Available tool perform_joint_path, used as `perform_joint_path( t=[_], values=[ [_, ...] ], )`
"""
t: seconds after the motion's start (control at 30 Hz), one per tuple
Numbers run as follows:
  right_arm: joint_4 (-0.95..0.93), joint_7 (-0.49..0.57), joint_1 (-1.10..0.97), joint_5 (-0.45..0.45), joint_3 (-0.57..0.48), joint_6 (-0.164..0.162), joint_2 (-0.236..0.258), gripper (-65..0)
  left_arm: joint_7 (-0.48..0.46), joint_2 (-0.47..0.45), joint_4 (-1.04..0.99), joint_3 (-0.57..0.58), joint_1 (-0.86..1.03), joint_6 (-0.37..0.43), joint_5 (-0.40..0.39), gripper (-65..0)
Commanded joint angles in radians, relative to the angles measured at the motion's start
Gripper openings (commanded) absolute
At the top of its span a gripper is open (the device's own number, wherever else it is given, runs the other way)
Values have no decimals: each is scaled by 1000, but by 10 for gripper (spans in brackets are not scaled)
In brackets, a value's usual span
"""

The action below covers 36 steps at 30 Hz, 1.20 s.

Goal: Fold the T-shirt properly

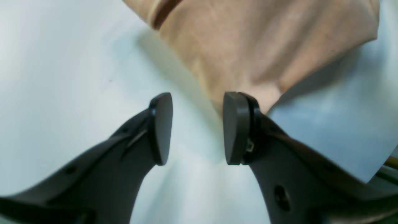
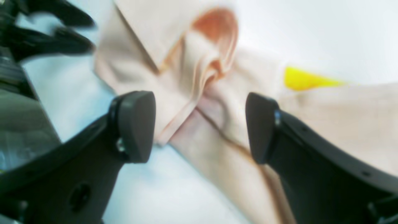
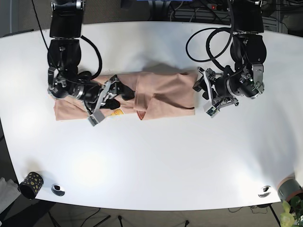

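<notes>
Base view: peach-tan soft cotton T-shirt (image 3: pixel 161 92) lies on the white matte table (image 3: pixel 156 161) as a long folded band, sides turned in; judged partway, cross folds left. Right gripper (image 2: pixel 199 126), jaws open, straddles a rumpled collar fold. Left gripper (image 1: pixel 197 127), jaws open and empty, shirt corner just beyond its jaws.

Robot lab — white table (image 3: pixel 156 161), cables (image 3: pixel 208 38) overhead.
</notes>
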Motion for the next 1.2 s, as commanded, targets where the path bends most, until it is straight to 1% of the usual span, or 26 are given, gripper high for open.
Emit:
perform_joint_path(
  t=[0.0, 0.03, 0.1, 0.13, 0.2, 0.23, 0.3, 0.33, 0.43, 0.47, 0.53, 0.67, 0.77, 0.87, 0.93, 1.03, 1.1, 1.17],
  values=[
    [43, -11, 16, 79, 78, 6, 39, -220, -23, 0, 70, -3, -32, -4, -17, -410],
    [45, -18, 16, 102, 123, 6, 50, -220, -24, 5, 89, -3, -32, -4, -17, -410],
    [40, -21, 16, 119, 177, 6, 73, -220, -24, 22, 110, -6, -32, -4, -14, -410],
    [37, -21, 16, 116, 212, 6, 94, -220, -26, 32, 121, -6, -32, -4, -11, -410],
    [16, -21, 18, 108, 253, 6, 112, -217, -35, 39, 124, -6, -35, -4, -11, -410],
    [-13, -21, 20, 105, 289, 6, 132, -214, -57, 46, 122, -5, -47, -4, -9, -410],
    [-64, -21, 33, 102, 333, 6, 152, -212, -89, 57, 119, -3, -58, -4, -8, -410],
    [-108, -24, 50, 102, 365, 6, 172, -212, -109, 63, 109, -2, -58, -4, -8, -410],
    [-265, -31, 85, 101, 439, 6, 217, -212, -119, 85, 61, 11, -67, -4, -8, -410],
    [-323, -30, 96, 101, 462, 6, 241, -211, -124, 92, 38, 18, -68, -4, -8, -410],
    [-403, -18, 119, 101, 479, 6, 280, -211, -124, 98, 4, 26, -84, -4, -8, -410],
    [-518, 64, 136, 101, 476, 6, 347, -211, -124, 106, -95, 60, -124, -4, -8, -411],
    [-570, 96, 139, 101, 476, 6, 379, -211, -132, 106, -161, 77, -130, -4, -8, -411],
    [-599, 124, 139, 99, 476, 6, 389, -211, -190, 95, -218, 92, -130, -4, -6, -411],
    [-604, 128, 135, 99, 476, 6, 392, -211, -228, 65, -253, 121, -127, -4, 20, -411],
    [-603, 128, 130, 68, 476, 6, 386, -211, -239, 25, -287, 176, -127, -4, 66, -411],
    [-603, 125, 121, 38, 476, 6, 376, -211, -242, -3, -289, 193, -124, -4, 80, -411],
    [-598, 125, 104, 30, 476, 6, 358, -211, -242, -32, -289, 196, -113, -4, 81, -411]
  ],
)
